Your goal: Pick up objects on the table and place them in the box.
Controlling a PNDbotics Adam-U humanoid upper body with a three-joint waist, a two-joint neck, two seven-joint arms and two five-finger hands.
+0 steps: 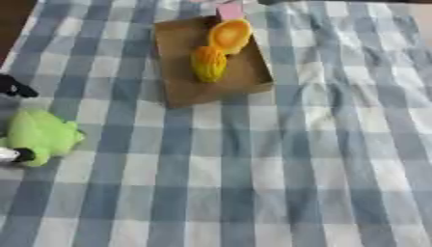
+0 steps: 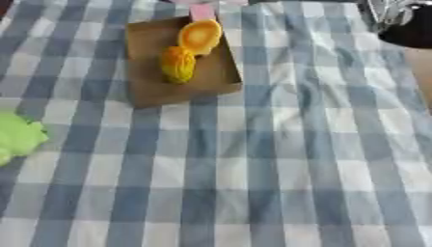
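Closing our left hand (image 1: 17, 154) on the green toy (image 1: 40, 135) at the table's (image 1: 253, 193) left edge, fingers seemingly curled around it, we risk dropping it short of the box (image 1: 182, 62).

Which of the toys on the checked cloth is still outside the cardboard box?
The green soft toy at the cloth's left edge; the two yellow-orange toys lie inside the brown cardboard box.

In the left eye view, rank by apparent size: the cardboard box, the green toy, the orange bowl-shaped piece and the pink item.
1. cardboard box
2. green toy, though it lies nearer the camera
3. orange bowl-shaped piece
4. pink item, partly cut off
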